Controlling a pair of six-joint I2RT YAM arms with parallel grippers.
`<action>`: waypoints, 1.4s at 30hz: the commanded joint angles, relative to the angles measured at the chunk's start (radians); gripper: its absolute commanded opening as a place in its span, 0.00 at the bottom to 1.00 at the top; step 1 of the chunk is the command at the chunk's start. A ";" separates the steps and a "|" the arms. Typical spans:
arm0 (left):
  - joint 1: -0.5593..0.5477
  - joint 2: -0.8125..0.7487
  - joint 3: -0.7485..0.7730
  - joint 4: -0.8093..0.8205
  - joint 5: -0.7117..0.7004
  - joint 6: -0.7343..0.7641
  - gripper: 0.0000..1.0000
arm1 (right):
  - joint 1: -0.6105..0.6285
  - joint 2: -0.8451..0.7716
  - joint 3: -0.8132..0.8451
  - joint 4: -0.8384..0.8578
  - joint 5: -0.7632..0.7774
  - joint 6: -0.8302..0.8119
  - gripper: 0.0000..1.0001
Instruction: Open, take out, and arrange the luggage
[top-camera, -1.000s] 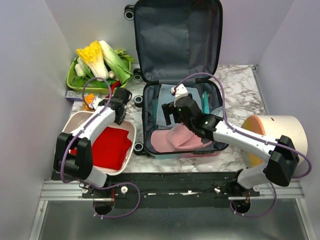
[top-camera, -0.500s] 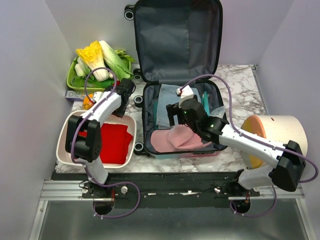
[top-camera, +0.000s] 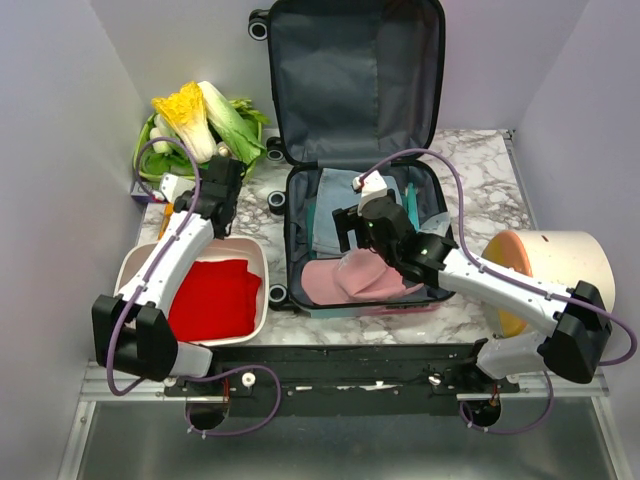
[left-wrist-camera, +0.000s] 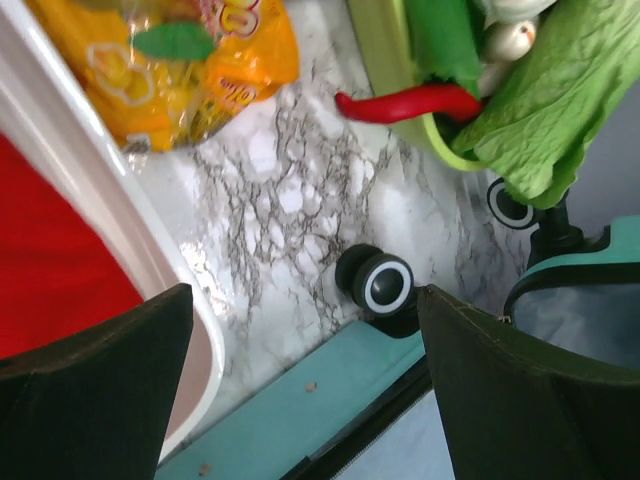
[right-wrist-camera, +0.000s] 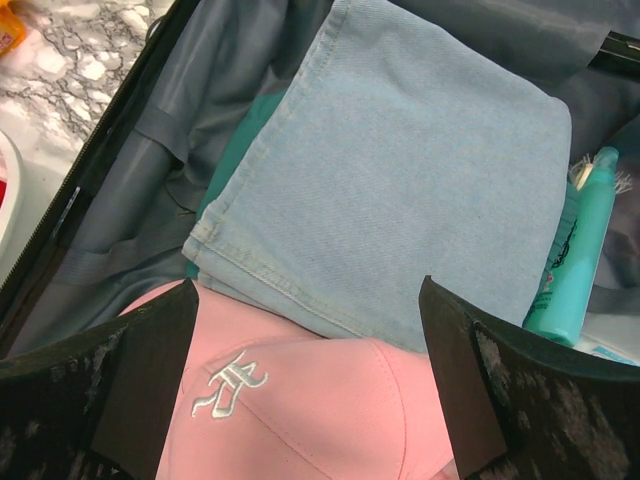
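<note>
The luggage (top-camera: 355, 80) lies open mid-table, lid raised at the back, grey lining showing. Its lower half holds a pink cap (top-camera: 360, 278), folded light-blue jeans (top-camera: 335, 205) and a teal bottle (top-camera: 410, 205). My right gripper (top-camera: 350, 232) hangs open inside it, just over the cap (right-wrist-camera: 300, 400) and the jeans' (right-wrist-camera: 400, 190) hem, holding nothing. My left gripper (top-camera: 220, 195) is open and empty between the white basin and the luggage's teal shell (left-wrist-camera: 310, 400), near a black wheel (left-wrist-camera: 385, 283).
The white basin (top-camera: 255, 255) at front left holds a red cloth (top-camera: 212, 298). Behind it a green basket (top-camera: 150, 165) carries cabbage and a red chili (left-wrist-camera: 410, 103); an orange snack packet (left-wrist-camera: 190, 60) lies beside it. A cream cylindrical container (top-camera: 555, 265) lies at right.
My left gripper has gone from shut to open and risen from the white basin's back edge toward the green basket. The right gripper shifted slightly right and stays open.
</note>
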 joint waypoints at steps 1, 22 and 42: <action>0.049 -0.008 -0.009 0.164 0.068 0.244 0.99 | -0.006 0.003 -0.009 0.027 0.026 -0.008 1.00; -0.232 0.263 0.199 0.419 0.721 0.760 0.99 | -0.469 0.224 0.126 -0.157 -0.355 0.101 1.00; -0.292 0.466 0.247 0.380 0.692 0.722 0.99 | -0.535 0.398 0.193 -0.147 -0.583 0.048 0.94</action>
